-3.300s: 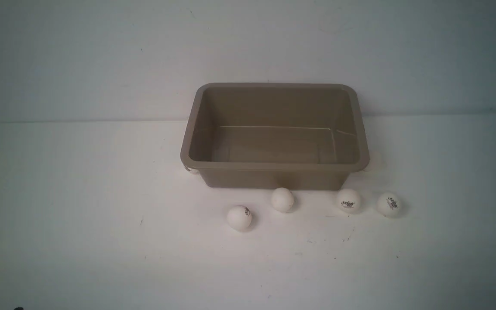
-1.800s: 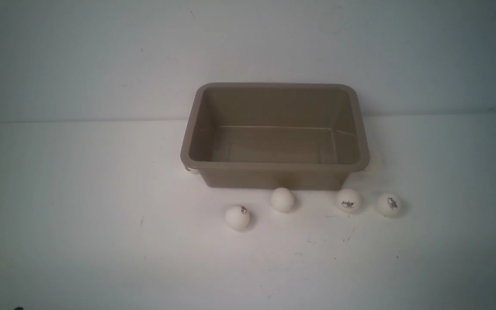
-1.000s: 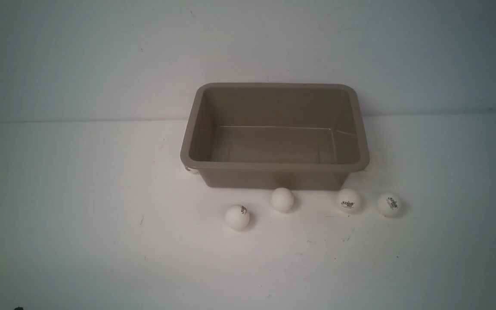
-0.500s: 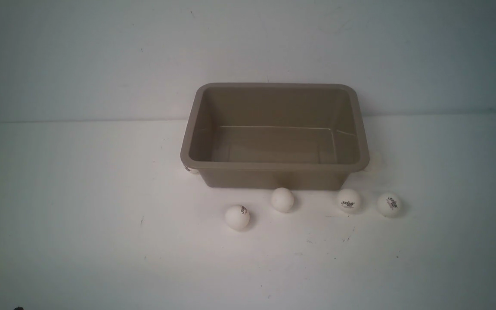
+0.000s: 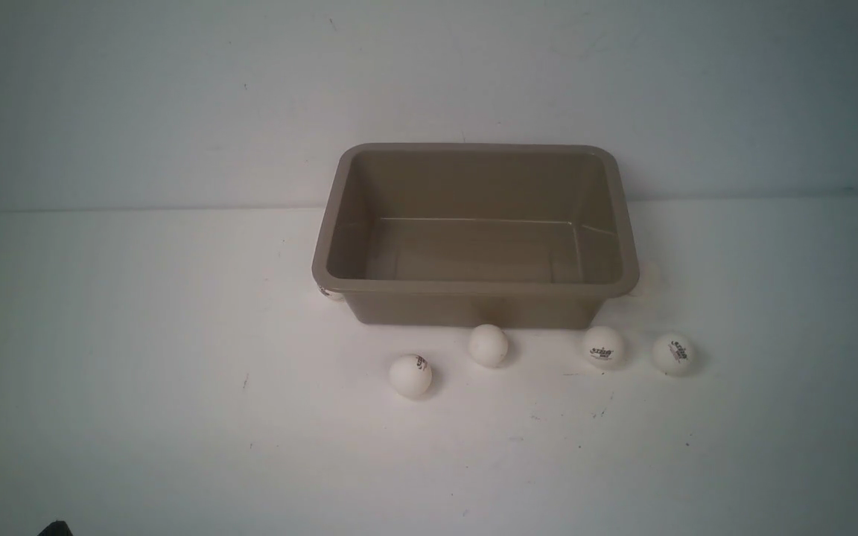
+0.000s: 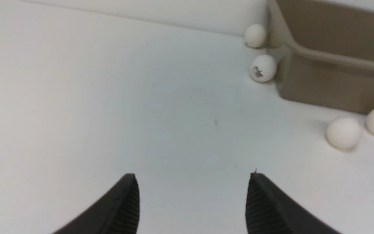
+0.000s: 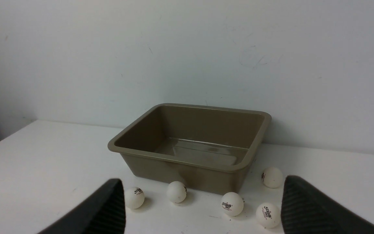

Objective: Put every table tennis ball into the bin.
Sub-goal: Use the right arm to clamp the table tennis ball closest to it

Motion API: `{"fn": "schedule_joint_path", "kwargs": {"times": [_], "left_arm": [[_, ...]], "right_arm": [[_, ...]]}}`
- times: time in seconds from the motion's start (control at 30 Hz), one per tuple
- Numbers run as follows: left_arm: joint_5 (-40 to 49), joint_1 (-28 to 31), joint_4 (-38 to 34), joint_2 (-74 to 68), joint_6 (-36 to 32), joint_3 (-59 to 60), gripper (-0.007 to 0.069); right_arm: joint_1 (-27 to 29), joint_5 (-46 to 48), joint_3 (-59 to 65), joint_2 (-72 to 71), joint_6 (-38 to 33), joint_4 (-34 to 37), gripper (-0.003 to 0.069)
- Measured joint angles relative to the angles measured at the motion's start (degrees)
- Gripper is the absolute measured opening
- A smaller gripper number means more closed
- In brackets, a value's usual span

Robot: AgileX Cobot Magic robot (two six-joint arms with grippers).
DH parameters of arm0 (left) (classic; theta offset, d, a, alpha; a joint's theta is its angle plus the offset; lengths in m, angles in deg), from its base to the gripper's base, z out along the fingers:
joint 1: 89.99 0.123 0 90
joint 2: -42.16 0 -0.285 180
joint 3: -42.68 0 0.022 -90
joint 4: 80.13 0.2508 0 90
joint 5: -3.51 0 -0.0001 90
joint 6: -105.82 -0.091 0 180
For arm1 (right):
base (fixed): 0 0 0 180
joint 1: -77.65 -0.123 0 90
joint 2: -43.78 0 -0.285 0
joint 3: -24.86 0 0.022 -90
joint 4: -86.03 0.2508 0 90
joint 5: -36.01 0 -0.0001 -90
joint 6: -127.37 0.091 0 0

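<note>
Picking a first ball was the step in hand, by my read: none sat in the bin [image 5: 474, 286] yet, its floor bare. Bin stood mid-counter on the far side, back rim near the wall [image 5: 176, 97]. Four balls [image 5: 488, 345] lay in a loose row just in front of its near side. Left wrist view showed 2 more balls [image 6: 262, 67] tucked at the bin's left end, and right wrist view showed 1 more ball [image 7: 272, 177] by its right end. Left tool [image 6: 192, 177] hung over bare counter [image 5: 138, 372], jaws apart, nothing btw them. Right tool [image 7: 202, 180] was spread wide, also empty, well back from the row. Best approach, imo, was the leftmost front ball [image 5: 410, 374] w/ the left tool, as it sat clear of the bin: come straight down, centre the jaws, close gently. Smooth balls prob. roll if nudged. Lift above the rim before crossing. Counter was white, matte, lightly scuffed. Wall was plain pale grey, w/ light dimmer at the edges.
</note>
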Motion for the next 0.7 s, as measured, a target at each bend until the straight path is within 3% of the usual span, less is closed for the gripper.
{"fn": "schedule_joint_path", "kwargs": {"times": [0.37,0.53,0.7], "left_arm": [[-10.3,0.0,-25.5,0.0,-0.8,0.0,0.0405],[-10.1,0.0,-27.6,0.0,-8.5,-1.2,0.0405],[-3.5,0.0,-27.6,-0.9,-21.7,-8.0,0.0405]], "right_arm": [[0.0,0.1,0.0,0.0,0.0,0.4,0.0582],[0.0,0.1,0.0,0.0,0.0,0.6,0.0582],[0.0,0.7,0.0,0.0,-1.3,0.7,0.0582]]}}
